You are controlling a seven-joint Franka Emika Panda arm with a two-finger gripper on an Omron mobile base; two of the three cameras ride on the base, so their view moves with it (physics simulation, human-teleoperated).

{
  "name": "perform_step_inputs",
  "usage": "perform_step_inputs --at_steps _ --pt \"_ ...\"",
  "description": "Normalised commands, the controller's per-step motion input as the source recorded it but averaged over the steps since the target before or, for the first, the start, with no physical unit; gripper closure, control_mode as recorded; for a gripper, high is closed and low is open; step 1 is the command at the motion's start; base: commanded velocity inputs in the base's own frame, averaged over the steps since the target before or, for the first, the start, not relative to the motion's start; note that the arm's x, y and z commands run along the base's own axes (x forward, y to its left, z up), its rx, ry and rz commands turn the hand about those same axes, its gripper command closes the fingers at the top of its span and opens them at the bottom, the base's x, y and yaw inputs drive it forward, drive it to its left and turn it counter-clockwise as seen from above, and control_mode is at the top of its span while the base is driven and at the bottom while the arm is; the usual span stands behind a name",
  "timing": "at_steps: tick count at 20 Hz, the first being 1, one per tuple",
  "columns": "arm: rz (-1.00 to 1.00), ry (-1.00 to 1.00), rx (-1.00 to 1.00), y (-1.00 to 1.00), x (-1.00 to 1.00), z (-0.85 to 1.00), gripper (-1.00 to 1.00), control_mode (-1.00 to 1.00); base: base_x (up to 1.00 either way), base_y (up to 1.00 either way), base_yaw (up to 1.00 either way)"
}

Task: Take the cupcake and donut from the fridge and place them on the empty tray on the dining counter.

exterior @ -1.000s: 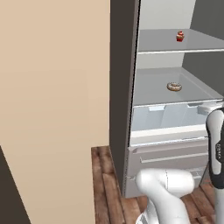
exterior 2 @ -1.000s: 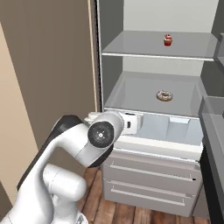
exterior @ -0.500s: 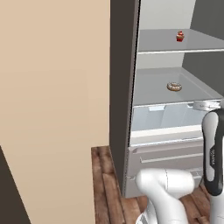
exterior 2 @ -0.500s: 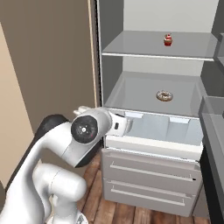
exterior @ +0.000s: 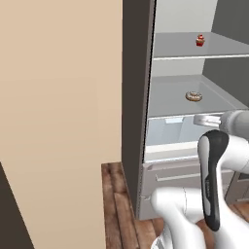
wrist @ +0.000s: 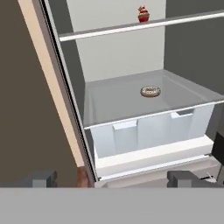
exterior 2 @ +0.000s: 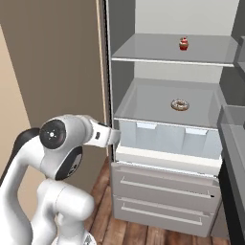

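Fridge (exterior 2: 143, 95) stands open, pale grey shelves exposed. Cupcake (exterior 2: 183, 43) sits upright on the upper shelf (exterior 2: 143, 50), toward its right half, well back from the front edge. Donut (exterior 2: 180, 104) lies flat on the shelf below the cupcake, roughly centred, slightly right, nothing touching it. Clear bins sit under the donut's shelf; two steel-look drawers (exterior 2: 162, 189) below those, shut. Claw (wrist: 113, 178) spread wide, empty, fingertips (wrist: 41, 178) far apart. It sits outside the fridge, in front of the bins, below the donut's level and well short of it. Wood floor (exterior: 116, 204) in front of the fridge.
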Motion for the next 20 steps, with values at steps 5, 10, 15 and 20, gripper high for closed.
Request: perform_step_inputs --at_steps 5,10,15,20 --pt "0.0 0.0 0.0 -0.3 -0.01 0.02 -1.0 -1.0 0.0 0.0 0.0" --pt "0.0 0.0 0.0 0.0 0.0 0.0 -1.0 -1.0 0.0 0.0 0.0" --pt "0.0 0.0 0.0 0.0 0.0 0.0 -1.0 1.0 -0.03 -0.08 0.0" --pt "0.0 0.0 0.0 0.0 0.0 0.0 -1.0 1.0 -0.1 -0.61 0.0"
